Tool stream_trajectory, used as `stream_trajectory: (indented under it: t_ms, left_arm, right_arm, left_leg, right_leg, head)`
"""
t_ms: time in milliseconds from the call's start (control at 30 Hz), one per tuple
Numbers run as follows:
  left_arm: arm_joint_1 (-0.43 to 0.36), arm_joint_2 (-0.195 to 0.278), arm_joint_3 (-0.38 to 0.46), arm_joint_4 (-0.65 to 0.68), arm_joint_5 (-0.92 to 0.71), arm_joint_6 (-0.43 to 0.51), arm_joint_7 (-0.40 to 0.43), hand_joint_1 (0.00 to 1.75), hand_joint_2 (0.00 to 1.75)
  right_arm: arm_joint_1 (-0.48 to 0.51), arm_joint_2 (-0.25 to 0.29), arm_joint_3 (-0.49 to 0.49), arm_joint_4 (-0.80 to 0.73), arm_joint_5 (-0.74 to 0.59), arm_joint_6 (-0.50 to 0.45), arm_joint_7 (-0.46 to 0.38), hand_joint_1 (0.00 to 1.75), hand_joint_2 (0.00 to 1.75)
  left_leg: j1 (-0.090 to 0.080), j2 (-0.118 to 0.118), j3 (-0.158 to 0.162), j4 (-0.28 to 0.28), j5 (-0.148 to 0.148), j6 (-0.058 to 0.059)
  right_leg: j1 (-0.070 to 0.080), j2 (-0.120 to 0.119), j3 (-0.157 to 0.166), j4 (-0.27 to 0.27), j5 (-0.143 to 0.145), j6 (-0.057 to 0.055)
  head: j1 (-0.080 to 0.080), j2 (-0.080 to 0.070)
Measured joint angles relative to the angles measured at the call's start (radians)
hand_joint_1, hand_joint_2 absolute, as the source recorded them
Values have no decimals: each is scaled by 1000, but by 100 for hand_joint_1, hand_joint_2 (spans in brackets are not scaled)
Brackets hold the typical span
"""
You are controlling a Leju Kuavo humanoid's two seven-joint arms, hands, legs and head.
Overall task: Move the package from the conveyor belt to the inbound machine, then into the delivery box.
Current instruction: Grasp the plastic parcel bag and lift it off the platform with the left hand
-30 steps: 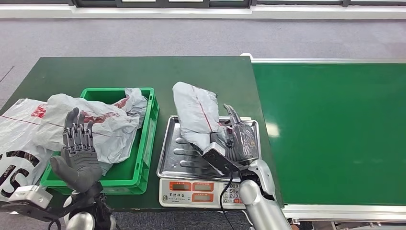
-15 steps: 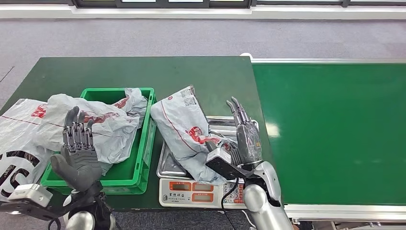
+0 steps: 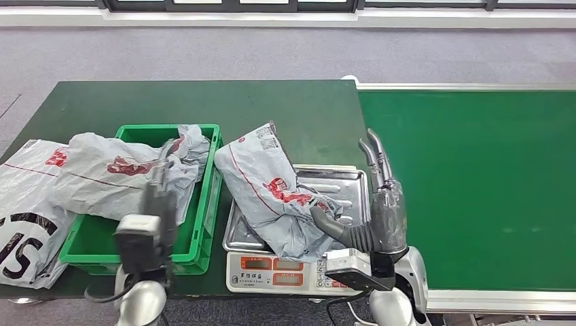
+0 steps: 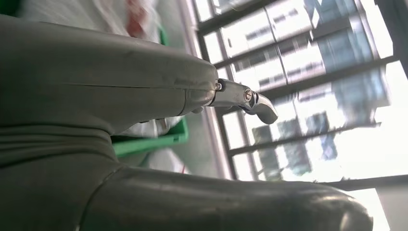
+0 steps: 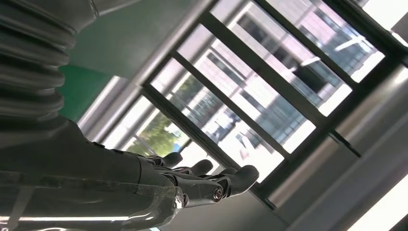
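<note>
We see the package (image 3: 272,193) slumped across the scale tray (image 3: 346,180), its long axis slanting toward the green bin (image 3: 207,197). Our right hand (image 3: 380,204) stands just beside it, fingers straight and apart, holding nothing. Our left hand (image 3: 159,193) is open.

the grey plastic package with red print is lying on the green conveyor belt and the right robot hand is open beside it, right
Not quite. The head view shows the grey plastic package with red print lying on the silver tray of the weighing scale, hanging over its edge toward the green plastic crate, not on the green conveyor belt. The right robot hand is open beside it, as you said.
</note>
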Motion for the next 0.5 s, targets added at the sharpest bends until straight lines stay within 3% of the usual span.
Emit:
stream_trajectory:
  t_ms: [133,300,433,500]
  left_arm:
    - [-175,11,-81,242,-123,13,28,0,0]
    - [-314,14,-146,447,-161,0,44,0,0]
    - [-460,2,-238,664,-219,-42,42,0,175]
    - [-523,-19,-284,773,-232,-81,33,0,175]
  right_arm:
    - [6,-6,6,-61,-26,10,0,0,175]
    - [15,-15,9,-88,-64,27,-28,0,175]
    - [-2,-23,20,-90,-184,91,-102,0,175]
    - [-16,-26,24,-89,-312,174,-160,0,175]
  left_leg:
    - [0,2,0,0,2,0]
    - [0,3,0,0,3,0]
    - [0,1,-1,0,4,-1]
    - [0,2,-1,0,4,-1]
  right_leg:
    - [0,2,0,0,3,-1]
    - [0,3,-1,0,5,-1]
    - [0,2,-2,0,5,-1]
    - [0,2,-2,0,6,-1]
  head:
    - [0,0]
    - [0,0]
    - [0,0]
    - [0,0]
